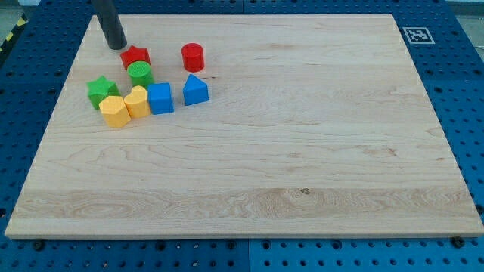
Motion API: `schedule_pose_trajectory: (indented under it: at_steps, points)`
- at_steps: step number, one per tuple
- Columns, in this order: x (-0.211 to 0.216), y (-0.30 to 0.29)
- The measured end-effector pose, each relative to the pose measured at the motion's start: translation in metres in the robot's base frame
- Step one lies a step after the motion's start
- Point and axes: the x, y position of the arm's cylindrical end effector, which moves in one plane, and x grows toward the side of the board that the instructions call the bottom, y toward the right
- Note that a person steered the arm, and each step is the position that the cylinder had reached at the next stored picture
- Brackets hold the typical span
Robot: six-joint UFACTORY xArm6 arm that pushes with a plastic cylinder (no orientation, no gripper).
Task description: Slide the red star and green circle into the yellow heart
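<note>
The red star [135,56] lies near the board's top left. The green circle [140,73] sits just below it, touching it. The yellow heart [138,101] lies below the green circle, with a small gap between them. My tip [116,47] rests on the board just up and left of the red star, close to it but apart.
A green star [100,90] and a yellow hexagon [114,111] lie left of the heart. A blue cube [160,98] touches the heart's right side. A blue triangular block [195,90] and a red cylinder [193,56] lie further right. The blue table right of the wooden board [302,151] carries a marker tag [415,35].
</note>
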Motion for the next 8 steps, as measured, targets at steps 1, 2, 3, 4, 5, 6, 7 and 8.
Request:
schedule_pose_trajectory:
  at_steps: [1,2,3,4,5,6,7,8]
  points:
    - [0.008,0.008]
    - [0.010,0.022]
    - [0.016,0.025]
    - [0.029,0.027]
    - [0.030,0.039]
    - [0.031,0.039]
    - [0.029,0.039]
    - [0.017,0.045]
